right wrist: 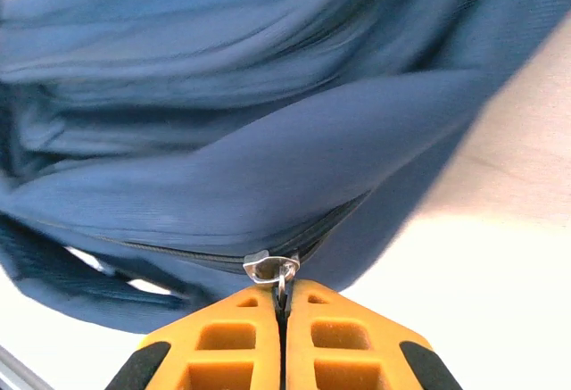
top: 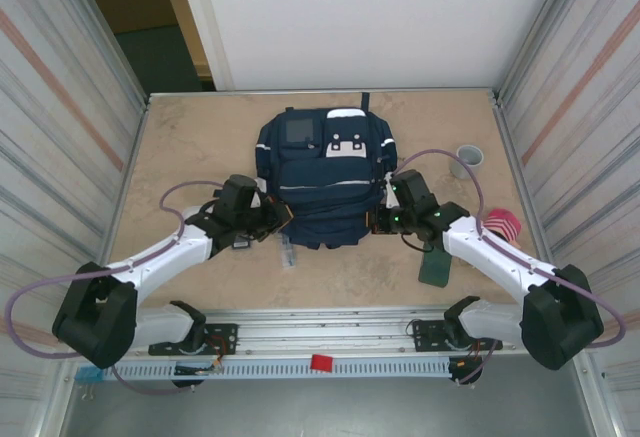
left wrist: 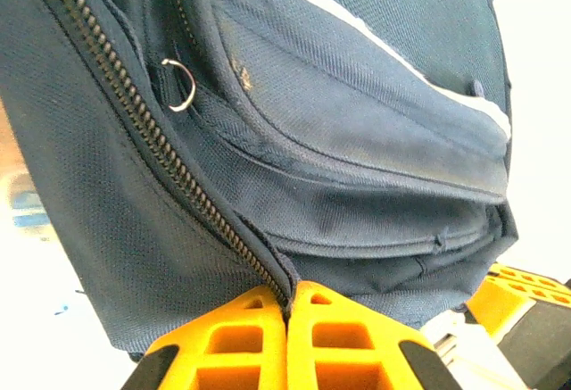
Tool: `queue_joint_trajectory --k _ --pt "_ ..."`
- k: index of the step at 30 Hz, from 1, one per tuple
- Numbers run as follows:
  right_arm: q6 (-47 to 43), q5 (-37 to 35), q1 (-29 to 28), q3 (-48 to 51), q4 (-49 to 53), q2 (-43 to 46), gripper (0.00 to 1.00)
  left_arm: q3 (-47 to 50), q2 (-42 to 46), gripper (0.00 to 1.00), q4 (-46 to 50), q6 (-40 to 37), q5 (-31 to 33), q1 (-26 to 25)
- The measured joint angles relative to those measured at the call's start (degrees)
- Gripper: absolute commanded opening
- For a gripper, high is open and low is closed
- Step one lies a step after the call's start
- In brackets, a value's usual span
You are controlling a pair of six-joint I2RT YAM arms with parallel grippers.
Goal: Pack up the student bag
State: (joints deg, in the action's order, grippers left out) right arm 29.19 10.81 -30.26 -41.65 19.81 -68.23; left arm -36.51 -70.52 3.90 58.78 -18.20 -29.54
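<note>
Bag [top: 325, 182] lies flat on the surface [top: 190, 137], front pockets up. Left claw [top: 270, 219] at the bag's left lower edge: fingers [left wrist: 223, 345] together, pinching the bag at its zipper seam [left wrist: 134, 109]. Right claw [top: 383, 220] at the bag's right lower edge: clamped on the metal zipper pull [right wrist: 270, 266]. Grey cup [top: 468, 156] stands right of the bag, apart from it.

No lettering, label, brand or number is legible. The white patches [top: 347, 145] and grey window [top: 299, 129] on the student bag [top: 320, 207] are too small to read, and its fabric seen close from the wrists is plain.
</note>
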Motion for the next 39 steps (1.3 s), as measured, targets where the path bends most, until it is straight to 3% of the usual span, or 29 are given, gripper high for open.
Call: queue_joint_trajectory --k 1,5,7,12,16,21,24,27,29,34,37,39 --pt "-0.7 0.7 0.5 0.0 0.2 0.0 0.00 0.0 0.1 0.06 0.9 -0.8 0.2 0.5" --pt "-2.6 3.5 0.6 0.5 0.2 0.4 0.00 -0.5 0.4 0.53 4.2 -4.7 1.3 0.9" --pt "-2.9 4.3 0.7 0.6 0.2 1.4 0.00 -1.7 1.2 0.62 6.0 -7.4 3.4 0.2" --pt "-3.6 6.0 0.7 0.6 0.2 4.1 0.00 -6.8 4.4 0.72 6.9 -20.0 7.5 -5.8" --pt "-4.2 6.9 0.7 0.6 0.2 4.4 0.00 -11.1 4.2 0.78 5.1 -36.9 7.5 -10.6" --pt "-4.2 7.2 0.6 0.6 0.2 4.4 0.00 -18.3 -3.0 0.83 5.0 -59.3 7.1 -15.9" --pt "-4.2 7.3 0.6 0.6 0.2 4.4 0.00 -22.5 -9.8 0.84 5.7 -68.6 6.7 -17.6" --pt "-4.2 7.3 0.6 0.6 0.2 4.4 0.00 -25.1 -16.1 0.79 6.4 -73.7 5.6 -17.9" --pt "-4.2 7.5 0.6 0.6 0.2 4.4 0.00 -25.5 -19.4 0.70 6.4 -75.9 5.6 -17.9" --pt "-4.2 8.2 0.7 0.6 0.2 4.4 0.00 -26.7 -24.9 0.24 7.0 -79.5 5.9 -18.1" --pt "-4.3 8.7 1.8 0.6 -0.1 4.4 0.00 -26.8 -24.4 0.05 7.1 -81.7 4.9 -18.7" --pt "-4.3 9.6 3.2 0.6 -0.2 4.4 0.00 -26.4 -23.3 0.00 7.3 -83.1 4.4 -19.0"
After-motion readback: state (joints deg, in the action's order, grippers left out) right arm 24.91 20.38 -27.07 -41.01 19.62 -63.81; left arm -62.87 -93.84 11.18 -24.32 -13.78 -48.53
